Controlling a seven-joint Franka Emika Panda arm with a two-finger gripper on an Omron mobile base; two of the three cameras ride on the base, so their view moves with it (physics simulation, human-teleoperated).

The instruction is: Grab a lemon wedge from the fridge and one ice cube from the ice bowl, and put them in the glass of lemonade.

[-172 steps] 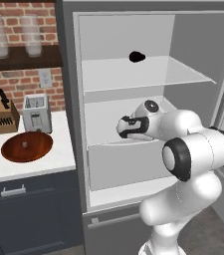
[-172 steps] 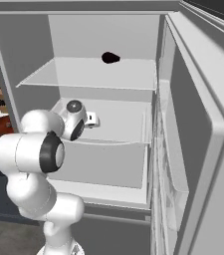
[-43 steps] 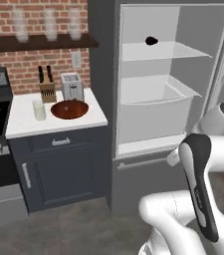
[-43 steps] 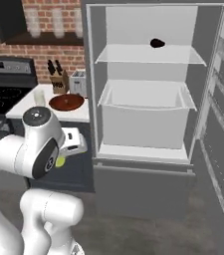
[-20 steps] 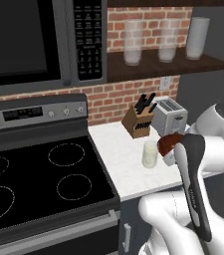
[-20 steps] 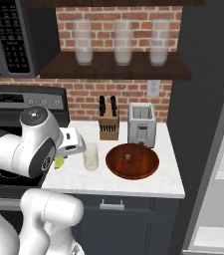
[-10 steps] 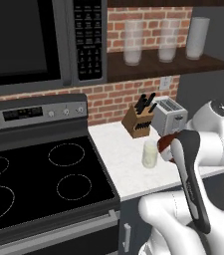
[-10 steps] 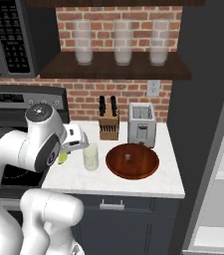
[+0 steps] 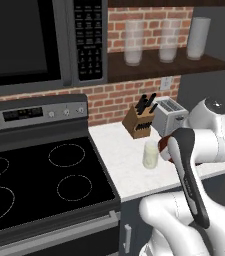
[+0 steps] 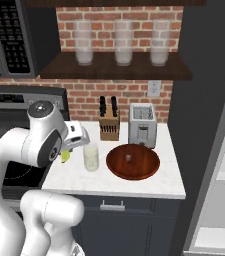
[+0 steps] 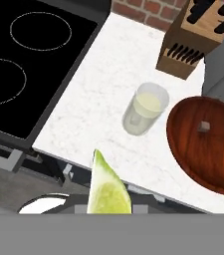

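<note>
From left to right we saw the black stovetop point(image 11: 29, 60), then the white counter point(image 11: 98, 99), where the glass of lemonade point(image 11: 146, 108) stood upright just beside the ice bowl point(image 11: 208, 139), one ice cube point(image 11: 202, 127) lying in it and a knife block point(image 11: 190, 42) behind. Our gripper point(image 10: 66, 154) hung over the counter's front left edge, clenched on the lemon wedge point(image 11: 107, 189), which sat short of the glass and apart from it. A toaster point(image 10: 142, 124) stood behind the bowl.
</note>
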